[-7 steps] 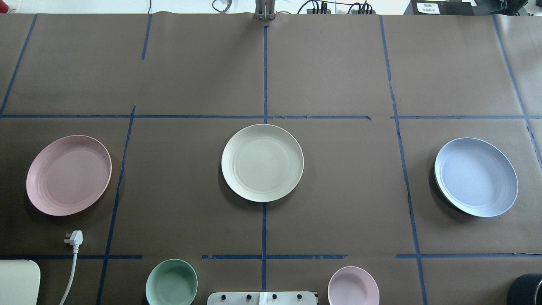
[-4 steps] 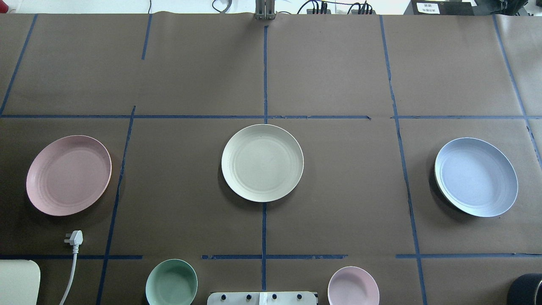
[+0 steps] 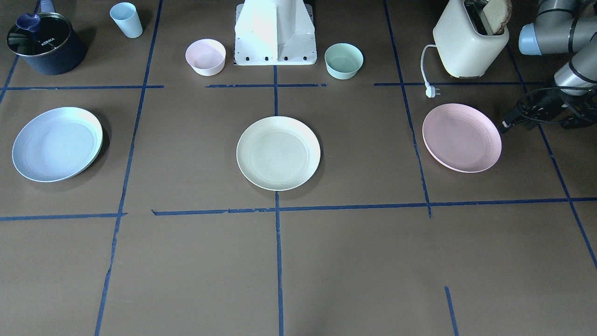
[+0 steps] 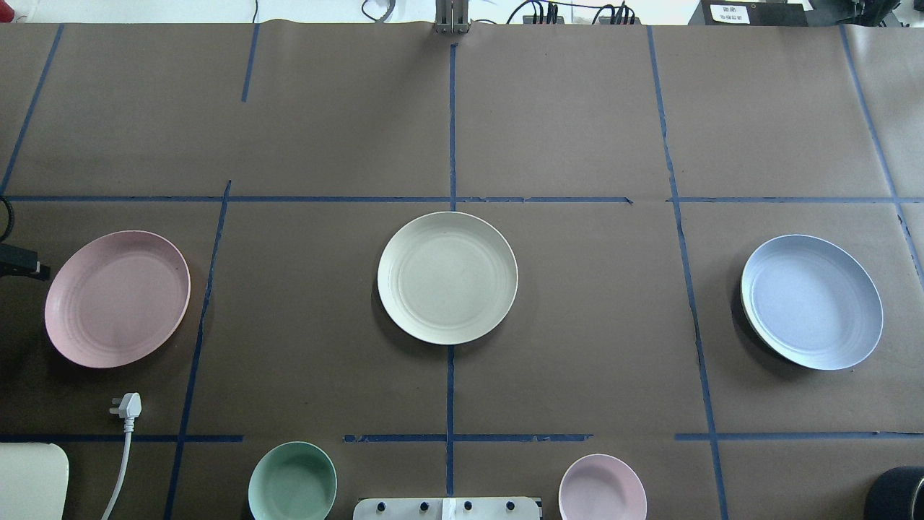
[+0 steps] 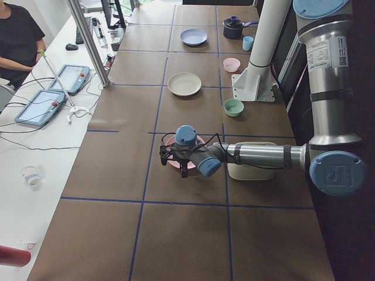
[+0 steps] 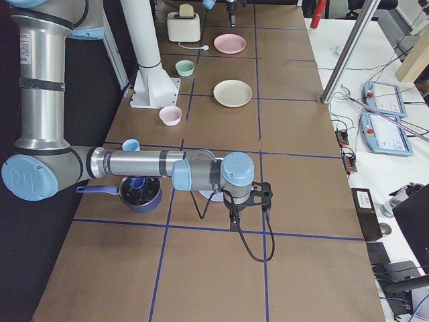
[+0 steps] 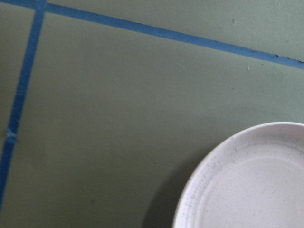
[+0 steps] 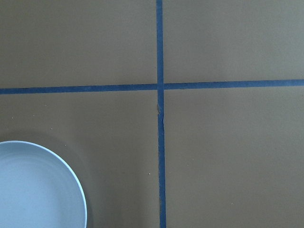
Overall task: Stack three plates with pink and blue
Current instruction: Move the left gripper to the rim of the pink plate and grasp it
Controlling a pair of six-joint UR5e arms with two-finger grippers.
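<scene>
Pink plate (image 4: 118,298) lies flat on the bench (image 4: 577,361), well left of the cream plate (image 4: 447,277), with the left end effector (image 3: 504,125) just beside its outer rim — wide open. Farther along, the blue plate (image 4: 812,302) lies well right of the cream plate; the right end effector (image 6: 236,216) hovers near it — it is likewise wide open.

Three plates (image 4: 447,278) in one row, well apart; two bowls (image 4: 292,482) nearer base (image 4: 447,508).
</scene>
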